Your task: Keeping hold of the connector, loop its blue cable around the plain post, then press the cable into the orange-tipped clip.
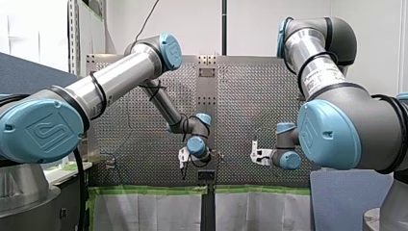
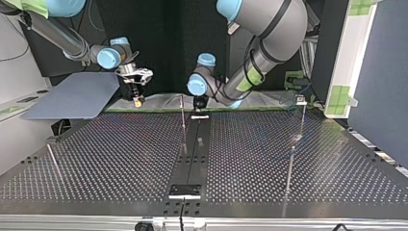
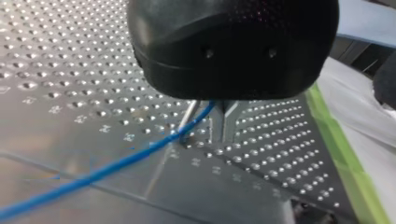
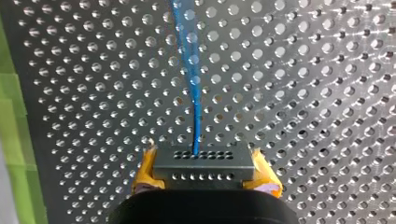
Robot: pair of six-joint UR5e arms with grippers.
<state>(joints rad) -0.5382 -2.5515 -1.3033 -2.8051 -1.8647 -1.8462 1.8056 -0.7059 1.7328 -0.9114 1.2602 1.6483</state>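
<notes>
In the right wrist view a grey connector (image 4: 204, 169) with rows of small holes sits between the yellow pads (image 4: 144, 175) of my right gripper (image 4: 205, 161), which is shut on it. Its blue cable (image 4: 192, 84) runs straight ahead over the perforated plate. In the left wrist view the metal fingers (image 3: 229, 122) of my black left gripper (image 3: 219, 133) are shut next to the blue cable (image 3: 140, 154), right beside a thin plain post (image 3: 188, 116). The top view shows my left gripper (image 2: 199, 103) behind that post (image 2: 183, 120) and my right gripper (image 2: 137, 95) at the left. I cannot make out an orange-tipped clip.
More thin posts stand on the perforated table (image 2: 120, 159): one at the top view's right with a small clip on top (image 2: 301, 100), one nearer the camera (image 2: 288, 178), one at the left (image 2: 53, 161). A black strip (image 2: 192, 154) runs down the middle. Green tape (image 3: 345, 154) marks the plate's edge.
</notes>
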